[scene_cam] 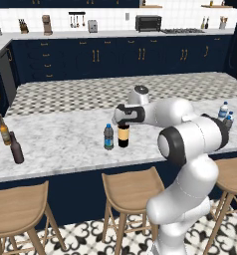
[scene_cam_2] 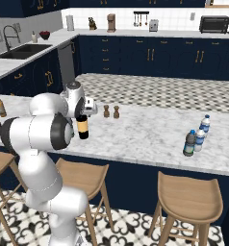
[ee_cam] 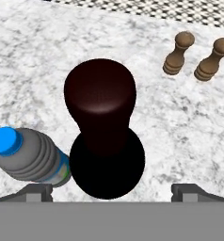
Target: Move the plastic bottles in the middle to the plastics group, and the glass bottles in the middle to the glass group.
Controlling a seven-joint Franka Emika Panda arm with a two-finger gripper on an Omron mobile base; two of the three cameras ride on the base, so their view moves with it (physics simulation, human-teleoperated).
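The tall dark wine bottle with a tan label stands mid-counter. My gripper is right above it, open, one fingertip on each side of the bottle; the hand hides the neck in both base views. A grey-tinted water bottle stands close to the wine bottle's left. Another grey-tinted bottle stands by the two whitish water bottles at the right end. The amber bottle and the dark brown bottle stand at the left end.
Two brown pepper mills stand on the marble counter just beyond the wine bottle. Wooden stools line the counter's near edge. Open marble lies between the middle bottles and each end group.
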